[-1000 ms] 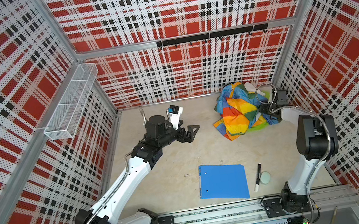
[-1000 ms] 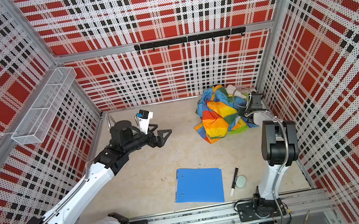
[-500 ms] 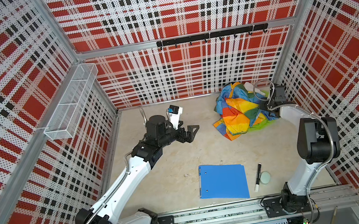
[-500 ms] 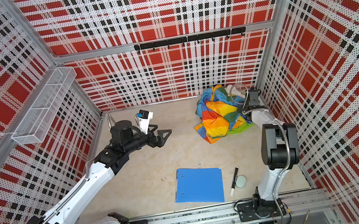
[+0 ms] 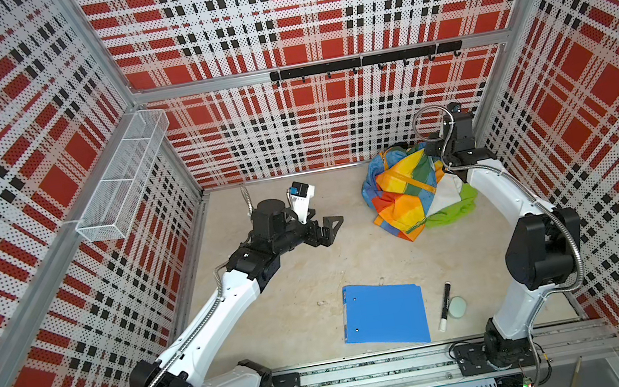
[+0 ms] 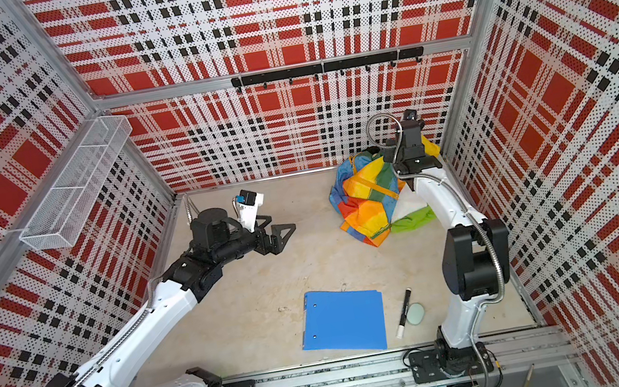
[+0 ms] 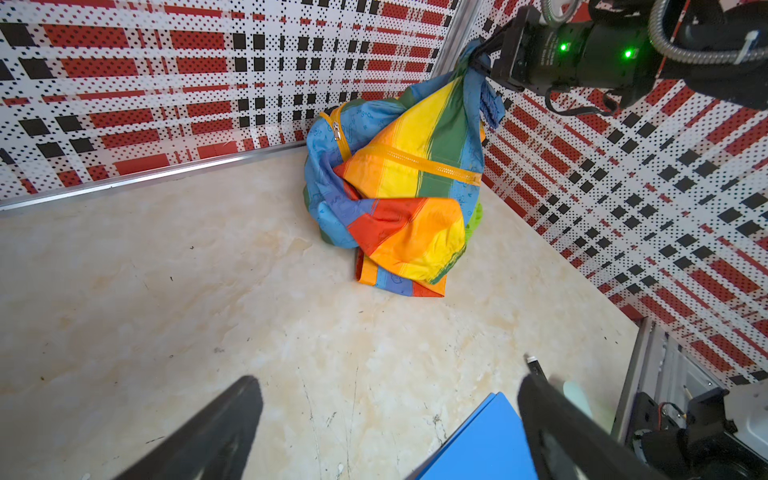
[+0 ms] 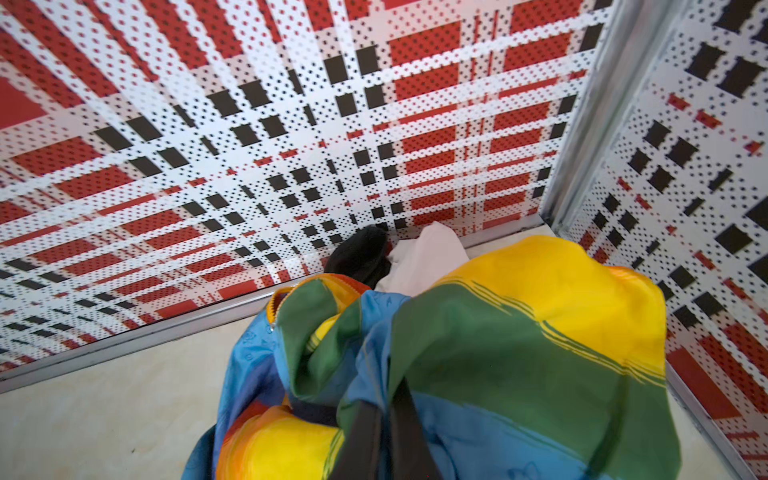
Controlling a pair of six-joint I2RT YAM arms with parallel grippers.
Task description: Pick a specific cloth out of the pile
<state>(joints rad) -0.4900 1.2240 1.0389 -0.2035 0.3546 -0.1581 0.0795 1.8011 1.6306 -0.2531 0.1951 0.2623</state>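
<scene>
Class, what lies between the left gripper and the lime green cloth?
From the left gripper, bare table first, then the rainbow-patchwork garment, with the lime green cloth beyond it, in both top views.

Bare floor (image 5: 352, 263) open between left gripper (image 5: 331, 230) and pile (image 5: 413, 195), pile wedged in far right corner against two walls, right gripper (image 7: 484, 62) pinching rainbow garment (image 7: 415, 166) up over it, right arm (image 5: 496, 190) close beside lime green cloth (image 5: 454, 208), blue folder (image 5: 385, 313) and marker (image 5: 444, 303) near front.
</scene>
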